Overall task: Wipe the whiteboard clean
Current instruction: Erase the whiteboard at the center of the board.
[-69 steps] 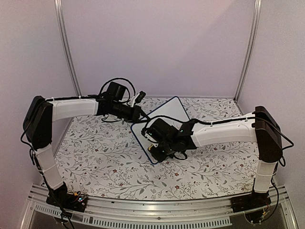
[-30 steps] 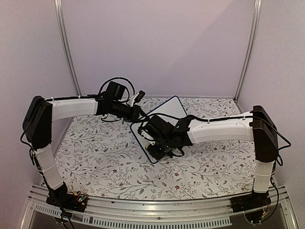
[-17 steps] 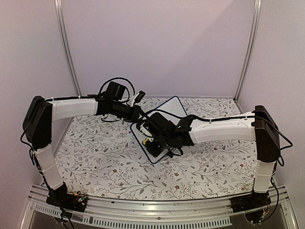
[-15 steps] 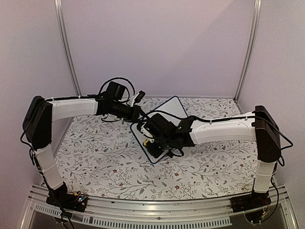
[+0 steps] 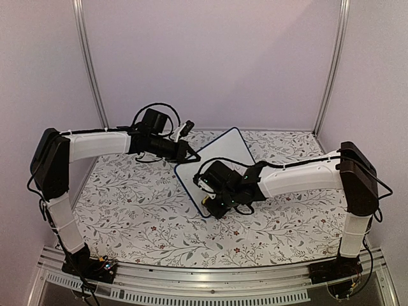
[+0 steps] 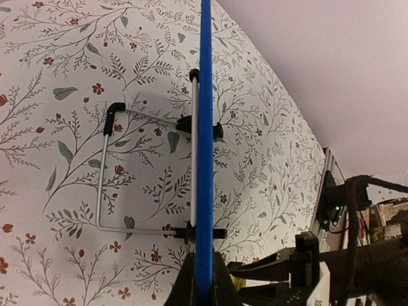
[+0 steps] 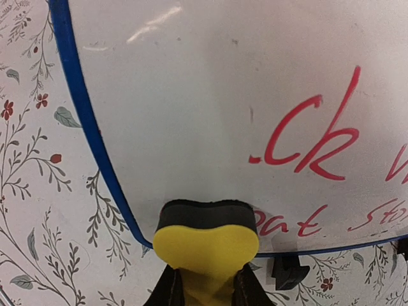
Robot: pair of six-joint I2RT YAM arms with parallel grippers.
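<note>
One floral-cloth table [image 5: 127, 204] carries the whiteboard [image 5: 217, 156] at its centre, set diagonally with a corner toward the arm bases; red writing runs along its footed edge. The right arm [image 5: 299, 175] hides part of it. The left gripper [image 6: 204, 284] clamps the blue frame; the right gripper [image 7: 207, 290] clamps a yellow sponge [image 7: 205, 245] touching the board by a corner.

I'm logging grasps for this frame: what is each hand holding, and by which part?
Left hand pinches the whiteboard by its blue frame edge; right hand grips the eraser by its yellow sponge side.
</note>
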